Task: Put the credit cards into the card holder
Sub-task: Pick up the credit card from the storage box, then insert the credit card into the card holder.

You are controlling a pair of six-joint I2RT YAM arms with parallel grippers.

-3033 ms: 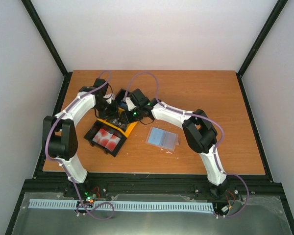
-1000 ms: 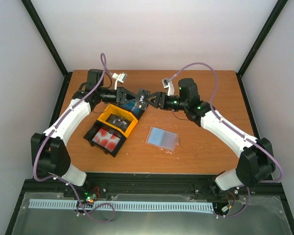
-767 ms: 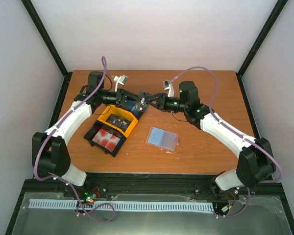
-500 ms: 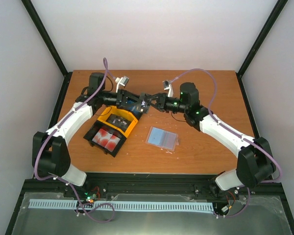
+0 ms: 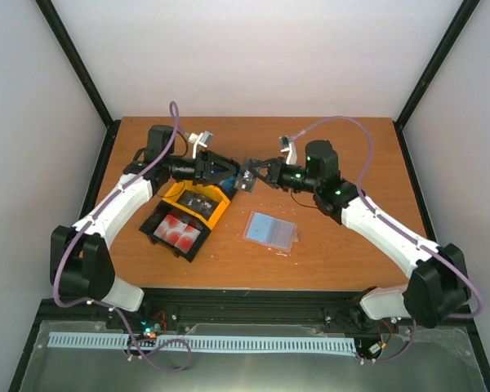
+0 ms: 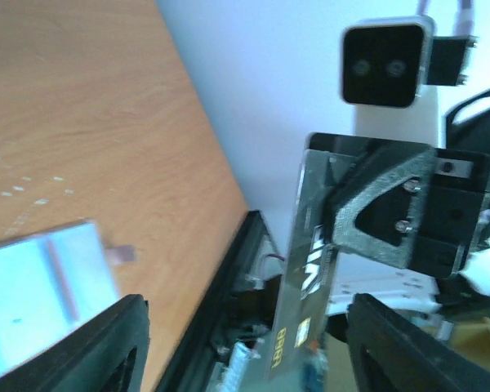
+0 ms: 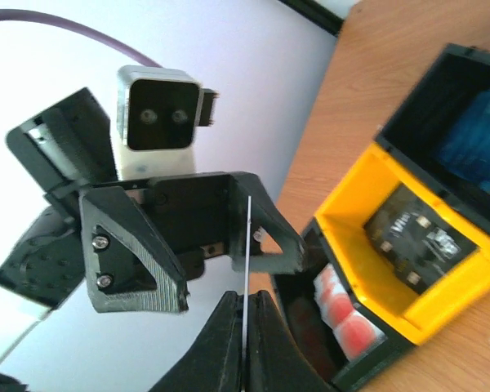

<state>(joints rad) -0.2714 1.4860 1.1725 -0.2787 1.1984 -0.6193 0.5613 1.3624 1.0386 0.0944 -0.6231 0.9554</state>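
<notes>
A black credit card (image 5: 247, 176) hangs in the air above the table's back middle, with my right gripper (image 5: 255, 174) shut on its edge. In the right wrist view the card (image 7: 248, 245) shows edge-on as a thin line pinched at my right gripper (image 7: 247, 298). My left gripper (image 5: 229, 169) faces it, open, its fingers on either side of the card (image 6: 306, 278) without touching it. The left gripper (image 6: 245, 306) holds nothing. The card holder (image 5: 269, 230) lies open and flat on the table, pale blue through its clear sleeve, below both grippers. It also shows as the card holder (image 6: 41, 298).
A three-bin tray lies left of the holder. Its near black bin (image 5: 157, 231) holds red cards (image 5: 178, 231), the yellow middle bin (image 5: 216, 214) holds black cards (image 7: 408, 229), and the far black bin (image 7: 408, 122) holds blue cards (image 7: 474, 139). Black frame rails edge the table.
The left gripper opened and let go of the black card. The right gripper shut on it and drew back slightly to the right with it.
</notes>
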